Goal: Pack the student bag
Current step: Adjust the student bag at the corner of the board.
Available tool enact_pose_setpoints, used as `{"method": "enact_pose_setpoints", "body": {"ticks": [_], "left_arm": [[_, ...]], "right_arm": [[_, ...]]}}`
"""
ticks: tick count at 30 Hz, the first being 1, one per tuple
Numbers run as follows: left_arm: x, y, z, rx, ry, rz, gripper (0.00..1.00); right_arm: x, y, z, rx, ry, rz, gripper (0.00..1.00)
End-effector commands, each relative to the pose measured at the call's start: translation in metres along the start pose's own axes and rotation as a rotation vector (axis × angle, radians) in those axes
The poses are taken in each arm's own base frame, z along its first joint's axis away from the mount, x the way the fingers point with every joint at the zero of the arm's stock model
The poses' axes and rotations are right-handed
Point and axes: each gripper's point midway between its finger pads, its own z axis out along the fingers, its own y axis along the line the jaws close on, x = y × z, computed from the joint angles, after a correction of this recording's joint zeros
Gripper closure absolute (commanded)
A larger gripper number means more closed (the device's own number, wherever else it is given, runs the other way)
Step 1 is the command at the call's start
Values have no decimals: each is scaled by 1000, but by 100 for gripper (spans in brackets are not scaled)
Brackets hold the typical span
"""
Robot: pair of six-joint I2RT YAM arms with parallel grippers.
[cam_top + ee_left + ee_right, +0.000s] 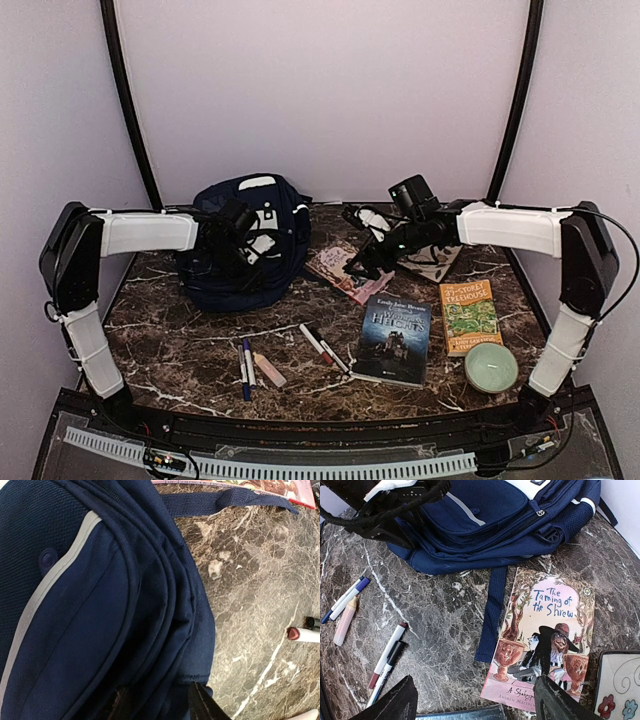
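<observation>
The student bag (262,262), navy blue with white trim, lies at the back left of the marble table (200,340). My left gripper (238,248) rests over its front. In the left wrist view its fingers (202,705) stand apart with a fold of the student bag (100,605) between them, left gripper (157,691) open. My right gripper (366,262) hovers open above the pink "Taming of the Shrew" book (545,635), right gripper (475,705) empty. A loose bag strap (492,615) lies beside that book.
A dark hardcover book (393,340), an orange paperback (470,315) and a green bowl (490,367) lie at the front right. Two markers (325,348), blue pens (246,368) and a pink highlighter (268,370) lie in front. A flower-patterned plate (620,685) sits under the right arm.
</observation>
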Motion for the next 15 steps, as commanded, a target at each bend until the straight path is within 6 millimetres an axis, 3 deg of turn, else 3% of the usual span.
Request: {"method": "enact_pose_setpoints", "body": {"ticks": [1,7,11,15], "left_arm": [[-6,2,11,-2,20,26,57],[-6,18,24,-100,17,28,67],[-16,27,21,-198,-24,55,72],[-30,28,12,-209,-69,55,85]], "right_arm": [[7,-7,6,22,13,-10,20],[11,-8,10,25,23,-12,20],[14,-9,13,20,32,-9,20],[14,-10,13,26,41,-10,20]]}}
